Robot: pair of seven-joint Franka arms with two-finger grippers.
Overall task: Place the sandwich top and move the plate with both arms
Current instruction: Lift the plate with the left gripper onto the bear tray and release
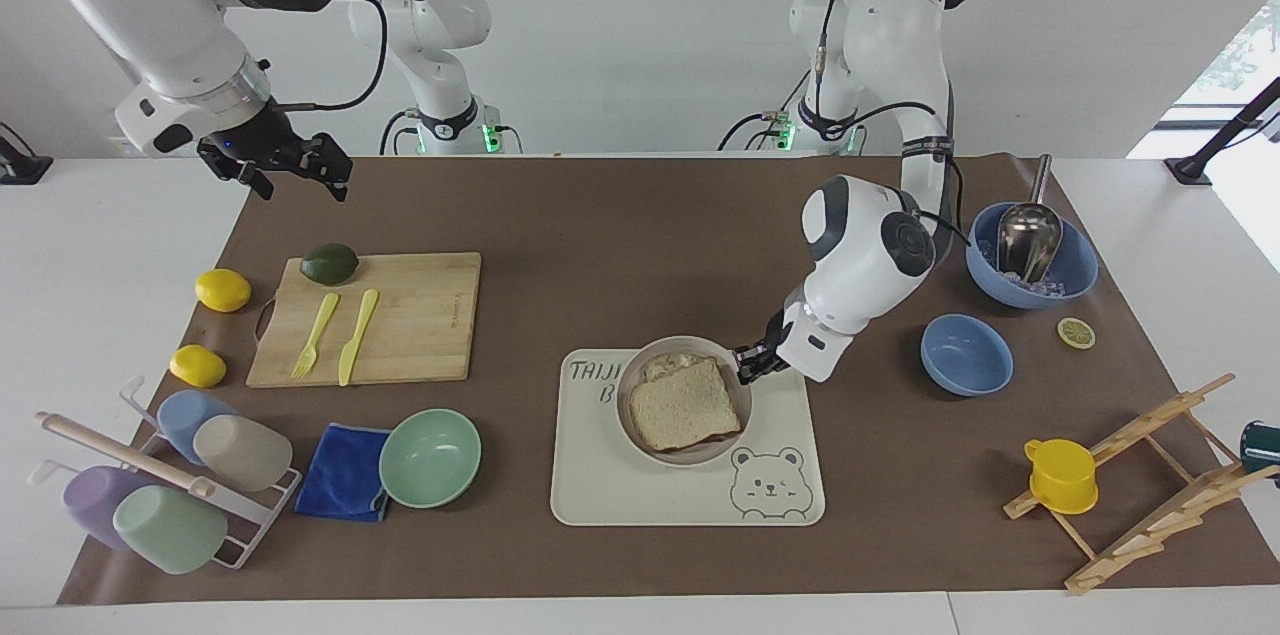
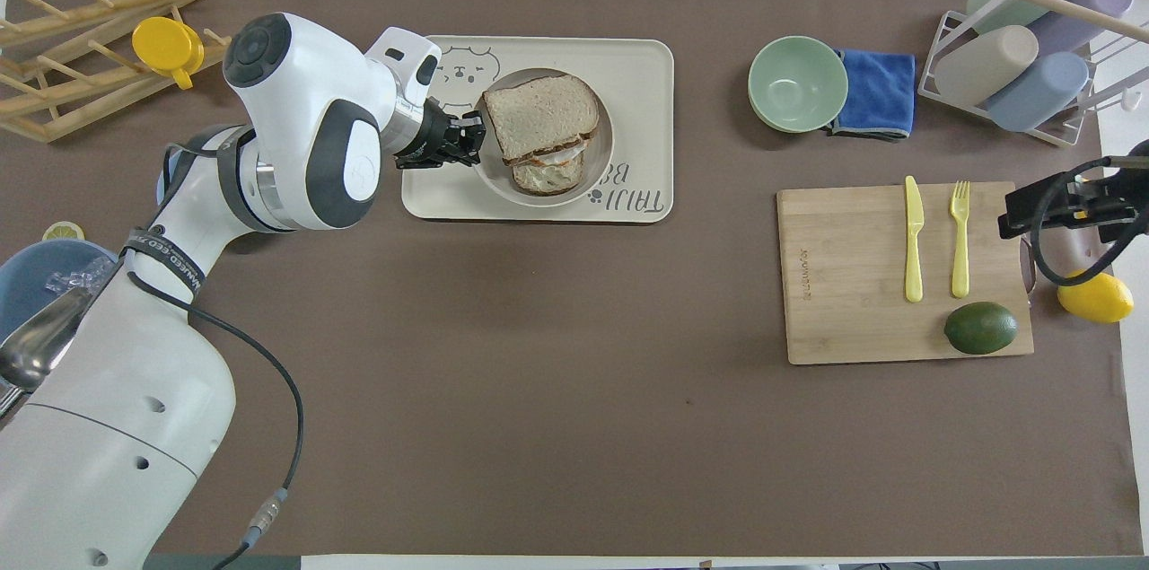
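Note:
The sandwich top (image 1: 685, 403) (image 2: 541, 116) lies on the egg-topped slice on the plate (image 1: 633, 385) (image 2: 603, 157). The plate is over the middle of the cream bear tray (image 1: 600, 495) (image 2: 628, 67); I cannot tell if it rests on it. My left gripper (image 1: 750, 362) (image 2: 467, 142) is shut on the plate's rim, on the side toward the left arm's end of the table. My right gripper (image 1: 290, 170) (image 2: 1050, 206) waits in the air at the right arm's end of the table, near the cutting board's corner.
A cutting board (image 1: 420, 315) with a yellow fork, yellow knife and avocado (image 1: 329, 263), two lemons, a mint-green bowl (image 1: 430, 457), a blue cloth and a cup rack lie toward the right arm's end. Two blue bowls (image 1: 966, 354), a lemon slice and a wooden rack with a yellow cup lie toward the left arm's end.

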